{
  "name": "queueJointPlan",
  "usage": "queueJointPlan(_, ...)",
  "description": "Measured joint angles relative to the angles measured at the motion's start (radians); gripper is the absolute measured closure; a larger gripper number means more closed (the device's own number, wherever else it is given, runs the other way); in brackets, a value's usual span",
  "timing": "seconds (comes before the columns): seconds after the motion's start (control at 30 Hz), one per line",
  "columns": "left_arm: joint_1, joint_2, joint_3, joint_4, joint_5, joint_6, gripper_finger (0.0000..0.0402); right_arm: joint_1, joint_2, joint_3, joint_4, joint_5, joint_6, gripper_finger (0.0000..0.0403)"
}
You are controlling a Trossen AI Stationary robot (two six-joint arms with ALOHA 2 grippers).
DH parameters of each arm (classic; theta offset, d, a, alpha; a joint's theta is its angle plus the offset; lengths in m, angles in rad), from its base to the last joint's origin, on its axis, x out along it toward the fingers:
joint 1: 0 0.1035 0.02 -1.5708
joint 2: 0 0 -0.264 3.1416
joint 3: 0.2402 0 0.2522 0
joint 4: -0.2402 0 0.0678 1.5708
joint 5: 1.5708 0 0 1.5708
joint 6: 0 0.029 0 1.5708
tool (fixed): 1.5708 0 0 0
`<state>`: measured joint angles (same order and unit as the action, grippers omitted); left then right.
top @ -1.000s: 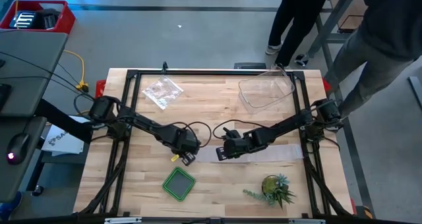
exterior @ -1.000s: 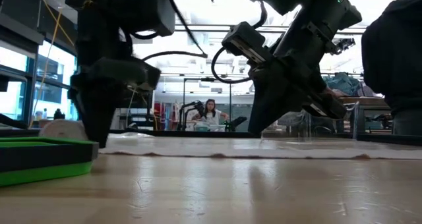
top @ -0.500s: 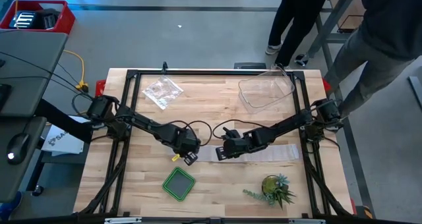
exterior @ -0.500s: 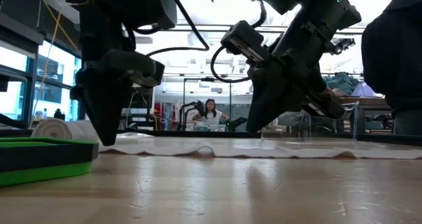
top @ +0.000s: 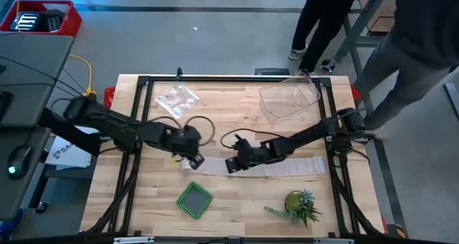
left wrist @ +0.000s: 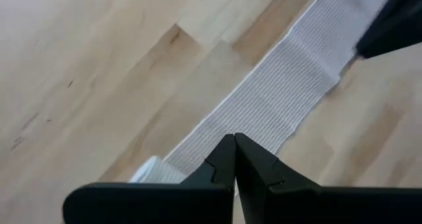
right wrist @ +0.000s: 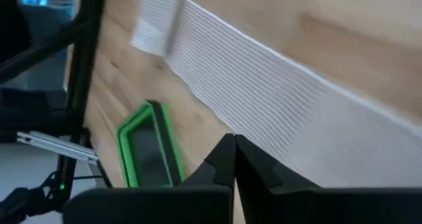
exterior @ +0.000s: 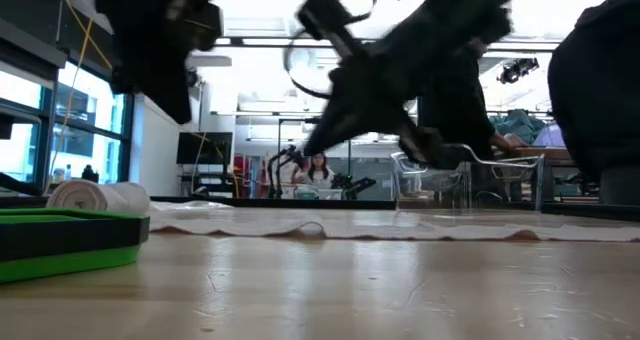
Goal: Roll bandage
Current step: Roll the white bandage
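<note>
Now both end effectors, left (top: pixel 192 158) and right (top: pixel 233 165), hover pinched closed and empty over the bandage (top: pixel 276 167) mid-desk (top: pixel 237 201).

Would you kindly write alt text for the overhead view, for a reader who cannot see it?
A white bandage lies as a long strip across a wooden table, its left end rolled up. The shut left pincer sits at the roll; the shut right pincer is over the strip.
</note>
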<state>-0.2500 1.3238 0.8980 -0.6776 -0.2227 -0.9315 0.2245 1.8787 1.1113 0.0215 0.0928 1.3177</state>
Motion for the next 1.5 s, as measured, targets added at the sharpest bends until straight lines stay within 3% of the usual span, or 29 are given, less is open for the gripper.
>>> queueJointPlan(0.23, -0.051, -0.279, -0.252, 0.063, -0.006, -0.219, 0.0401, -0.037, 0.100, 0.175, -0.041, -0.052, -0.163, 0.0403)
queueJointPlan(0.47, -0.095, -0.431, -0.363, 0.035, -0.011, -0.346, 0.0401, -0.076, 0.106, 0.186, -0.101, -0.121, -0.227, 0.0403)
queueJointPlan(0.7, -0.137, -0.440, -0.363, -0.198, -0.013, -0.535, 0.0402, -0.103, 0.106, 0.186, -0.109, -0.127, -0.221, 0.0403)
queueJointPlan(0.87, -0.156, -0.395, -0.363, -0.261, -0.031, -0.631, 0.0401, -0.108, 0.128, 0.212, -0.090, -0.100, -0.221, 0.0403)
queueJointPlan(1.0, -0.142, -0.357, -0.363, -0.221, -0.069, -0.638, 0.0402, -0.100, 0.202, 0.286, -0.055, -0.142, -0.252, 0.0403)
queueJointPlan(1.27, -0.144, -0.326, -0.472, 0.075, -0.039, -0.771, 0.0402, -0.101, 0.362, 0.523, -0.170, -0.168, -0.351, 0.0403)
queueJointPlan(1.5, -0.169, -0.309, -0.505, 0.119, -0.074, -0.778, 0.0401, -0.092, 0.481, 0.675, -0.281, -0.171, -0.488, 0.0403)
